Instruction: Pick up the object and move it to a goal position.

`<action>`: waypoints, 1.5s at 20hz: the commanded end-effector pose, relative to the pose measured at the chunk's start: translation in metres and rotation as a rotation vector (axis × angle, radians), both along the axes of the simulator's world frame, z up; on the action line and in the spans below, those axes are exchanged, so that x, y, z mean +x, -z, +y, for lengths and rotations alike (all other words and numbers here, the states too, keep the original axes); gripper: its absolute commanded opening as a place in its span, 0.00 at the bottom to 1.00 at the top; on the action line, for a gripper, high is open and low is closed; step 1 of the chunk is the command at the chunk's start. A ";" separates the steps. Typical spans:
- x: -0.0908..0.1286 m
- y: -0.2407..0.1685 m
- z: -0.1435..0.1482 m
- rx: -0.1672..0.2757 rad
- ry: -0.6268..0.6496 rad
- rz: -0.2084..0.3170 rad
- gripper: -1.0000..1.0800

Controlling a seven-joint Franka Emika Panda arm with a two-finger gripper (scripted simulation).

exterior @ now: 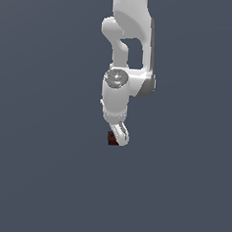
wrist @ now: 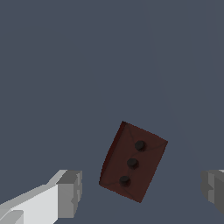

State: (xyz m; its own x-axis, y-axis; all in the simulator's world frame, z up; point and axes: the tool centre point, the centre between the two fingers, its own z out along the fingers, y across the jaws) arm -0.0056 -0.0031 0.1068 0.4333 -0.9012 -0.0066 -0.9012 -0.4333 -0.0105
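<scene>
You're looking at the white arm [exterior: 126, 60] hanging down from above the block, links stacked near vertical, wrist housing bulging toward the exterior view's right. Its gripper [exterior: 119, 134] points down at the plain grey floor [exterior: 40, 171], right over the block. In the exterior view the tip of the gripper overlaps the block, so you only see a dark sliver of it poking out on the exterior view's left of the tip.

Wrist view: gripper [wrist: 142, 192] jaws are spread wide, one grey fingertip [wrist: 70, 192] on one side of the block, the other fingertip [wrist: 214, 190] on the opposite side, neither touching it. The block [wrist: 133, 162] sits on the floor between them, nearer the first fingertip, skewed against the line between the fingertips. Dark red-brown, three dark dots in a row on its top face.
</scene>
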 end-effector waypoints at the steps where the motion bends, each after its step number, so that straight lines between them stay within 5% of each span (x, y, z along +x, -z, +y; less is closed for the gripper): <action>1: -0.001 0.005 0.002 -0.001 0.068 0.002 0.96; 15: -0.006 0.026 0.008 -0.007 0.364 0.008 0.96; 30: -0.008 0.039 0.009 -0.009 0.415 0.009 0.96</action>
